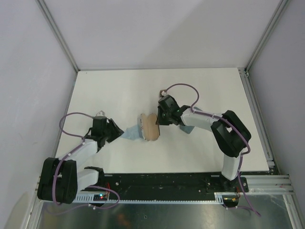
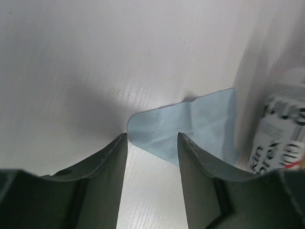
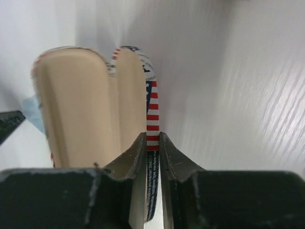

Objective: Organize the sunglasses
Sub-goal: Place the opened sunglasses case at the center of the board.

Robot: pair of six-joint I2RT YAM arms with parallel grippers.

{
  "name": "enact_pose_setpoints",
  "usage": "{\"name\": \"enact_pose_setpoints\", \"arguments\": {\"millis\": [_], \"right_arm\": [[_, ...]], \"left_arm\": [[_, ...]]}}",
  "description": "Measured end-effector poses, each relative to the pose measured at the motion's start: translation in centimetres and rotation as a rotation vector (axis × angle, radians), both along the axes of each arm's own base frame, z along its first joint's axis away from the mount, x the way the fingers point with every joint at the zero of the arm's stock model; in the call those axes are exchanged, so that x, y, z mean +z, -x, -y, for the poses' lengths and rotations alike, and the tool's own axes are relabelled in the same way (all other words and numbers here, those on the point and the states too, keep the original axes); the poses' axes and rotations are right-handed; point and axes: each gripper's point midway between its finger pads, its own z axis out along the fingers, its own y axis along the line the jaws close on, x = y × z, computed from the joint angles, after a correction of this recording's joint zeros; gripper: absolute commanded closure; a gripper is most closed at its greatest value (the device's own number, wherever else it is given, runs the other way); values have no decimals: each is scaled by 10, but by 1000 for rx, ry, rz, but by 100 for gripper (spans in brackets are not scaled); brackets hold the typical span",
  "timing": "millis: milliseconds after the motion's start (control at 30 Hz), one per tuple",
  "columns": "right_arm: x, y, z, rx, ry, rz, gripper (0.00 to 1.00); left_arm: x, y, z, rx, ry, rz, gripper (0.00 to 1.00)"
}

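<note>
Right gripper [image 3: 152,139] is clamped almost fully closed on the striped rim of the open case [image 3: 81,105], with only that thin edge between its fingers. The case lies near the middle of the table [image 1: 214,95], a touch toward the near edge. Both halves are spread, pale lining up, and the lining looks bare. The long axis runs straight away from the right gripper, roughly far edge to near edge.

Over to the left gripper [image 2: 152,136]: fingers well apart, nothing held, low over the table. The near corner of the blue cloth [image 2: 200,119] sits just ahead of the gap. From above, the cloth lies flat between this gripper and the case, touching the case's left side.

And the sunglasses? Not in view in any camera, so which way they lie from either gripper cannot be told. My read is that the case is being held open ready for loading. With the right arm busy on the rim, the left arm is the free one, and it is nearest the cloth.

The surface is smooth, white and slick-looking, so a thin cloth may slide rather than lift. There is open table on every side, and walls stand close along the left, right and far edges.
</note>
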Motion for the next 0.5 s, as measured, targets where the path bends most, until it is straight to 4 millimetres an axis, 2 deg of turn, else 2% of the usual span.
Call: {"name": "enact_pose_setpoints", "arguments": {"millis": [67, 233, 300, 400, 500], "right_arm": [[0, -9, 0, -18, -27, 2, 86], [-11, -31, 3, -61, -53, -8, 87], [-15, -41, 2, -73, -59, -12, 87], [-14, -62, -4, -92, -71, 1, 79], [-6, -85, -16, -99, -90, 27, 64]], "left_arm": [[-1, 0, 0, 0, 1, -5, 60], [-5, 1, 3, -13, 10, -20, 71], [-6, 1, 5, -19, 16, -22, 78], [-8, 1, 6, -26, 20, -27, 95], [-9, 2, 6, -26, 20, -32, 99]]}}
